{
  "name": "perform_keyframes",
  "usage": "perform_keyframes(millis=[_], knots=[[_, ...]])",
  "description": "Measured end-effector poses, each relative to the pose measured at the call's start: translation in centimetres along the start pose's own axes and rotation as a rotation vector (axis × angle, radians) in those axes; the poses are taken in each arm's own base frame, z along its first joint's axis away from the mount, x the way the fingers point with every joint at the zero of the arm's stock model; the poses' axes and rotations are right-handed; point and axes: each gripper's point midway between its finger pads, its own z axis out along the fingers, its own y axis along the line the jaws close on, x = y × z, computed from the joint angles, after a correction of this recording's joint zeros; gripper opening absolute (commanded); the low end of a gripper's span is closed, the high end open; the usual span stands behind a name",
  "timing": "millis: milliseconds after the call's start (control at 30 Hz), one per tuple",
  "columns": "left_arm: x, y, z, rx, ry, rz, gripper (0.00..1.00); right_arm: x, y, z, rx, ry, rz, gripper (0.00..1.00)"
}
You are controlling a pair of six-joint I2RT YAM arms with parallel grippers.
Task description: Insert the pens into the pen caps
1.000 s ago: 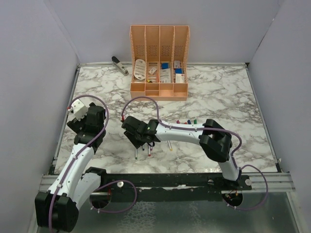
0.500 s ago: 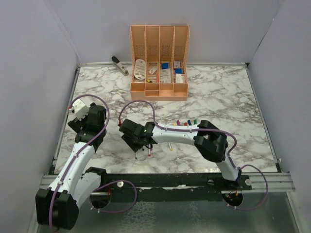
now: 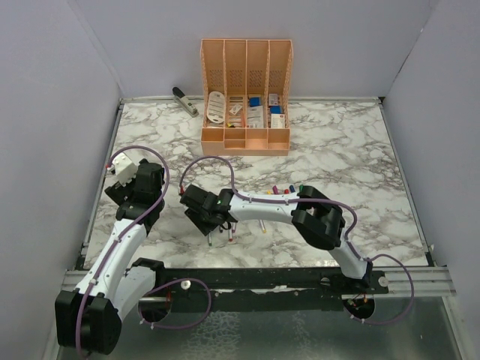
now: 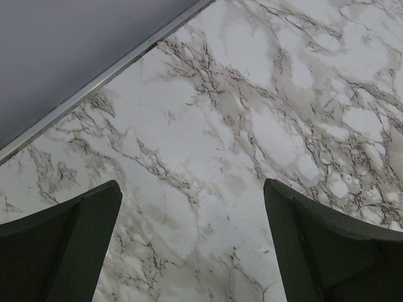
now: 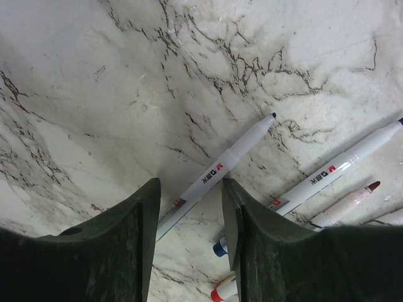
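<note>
Right end effector (image 5: 189,192) open astride pen (image 5: 230,157) by near edge of tabletop (image 5: 94,75); left end effector (image 4: 192,207) open. I judge pen light, stiff, slippery: grip mid-barrel.

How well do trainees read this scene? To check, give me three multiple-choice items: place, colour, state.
1. The stapler lies: A in the organizer; B near the table's far-left corner; C at the near edge.
2. The organizer is: A peach; B green; C black.
3. The right gripper is: A shut on the stapler; B out of view; C open above a pen.
Answers: B, the top view shows it at the far left; A, its walls are peach; C, the wrist view shows the jaws apart with the pen below the gap.
</note>
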Motion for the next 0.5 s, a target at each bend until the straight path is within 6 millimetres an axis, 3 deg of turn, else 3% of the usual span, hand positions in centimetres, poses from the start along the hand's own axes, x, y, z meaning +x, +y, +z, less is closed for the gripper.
perform_keyframes(millis=[133, 233, 267, 500], knots=[[0.00, 0.00, 0.00, 0.000, 0.000, 0.000, 0.99, -0.10, 0.03, 0.05, 0.000, 0.003, -0.005, 0.37], [-0.01, -0.01, 0.01, 0.000, -0.001, -0.001, 0.99, -0.03, -0.04, 0.11, 0.002, 0.007, -0.019, 0.08], [0.00, 0.00, 0.01, 0.000, 0.000, 0.000, 0.99, -0.05, -0.03, 0.14, 0.003, 0.008, -0.018, 0.02], [0.26, 0.06, 0.12, -0.005, 0.005, 0.007, 0.99, -0.47, 0.12, 0.36, -0.001, 0.009, -0.031, 0.01]])
